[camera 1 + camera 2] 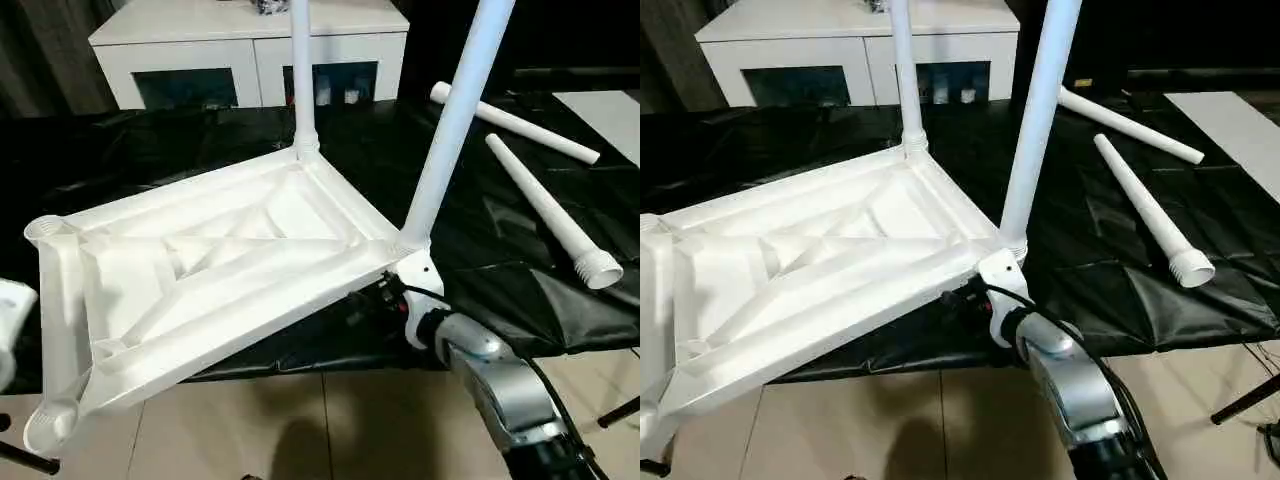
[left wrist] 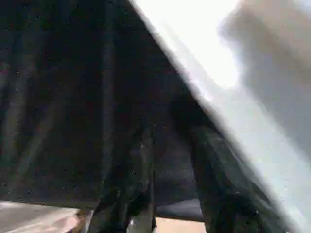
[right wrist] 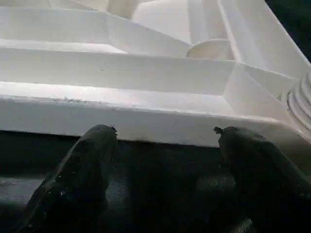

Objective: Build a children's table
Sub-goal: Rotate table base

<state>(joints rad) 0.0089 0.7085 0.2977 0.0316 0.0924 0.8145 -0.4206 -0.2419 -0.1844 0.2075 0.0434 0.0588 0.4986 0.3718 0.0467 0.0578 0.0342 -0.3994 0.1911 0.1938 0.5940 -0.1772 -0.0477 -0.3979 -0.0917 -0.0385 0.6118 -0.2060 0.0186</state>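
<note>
The children's table top [image 1: 230, 260] lies upside down and tilted on the black sheet, ribbed underside up. Its left end sticks out past the sheet's edge. One leg [image 1: 302, 70] stands in the far corner socket and another [image 1: 452, 120] in the near right one. Both left sockets [image 1: 48, 230] are empty. Two loose legs [image 1: 550, 215] lie on the sheet at the right. My right gripper [image 3: 165, 133] is open under the near right corner, with its fingertips [image 3: 97, 145] against the rim's lower edge. My left gripper [image 2: 170, 141] sits beside the top's white edge, its fingers a little apart with nothing between them.
A white cabinet [image 1: 250, 40] with glass doors stands behind the work surface. The black sheet [image 1: 500, 290] ends at a front edge, with tiled floor [image 1: 300, 420] below. A dark stand leg [image 1: 620, 410] crosses the floor at the right.
</note>
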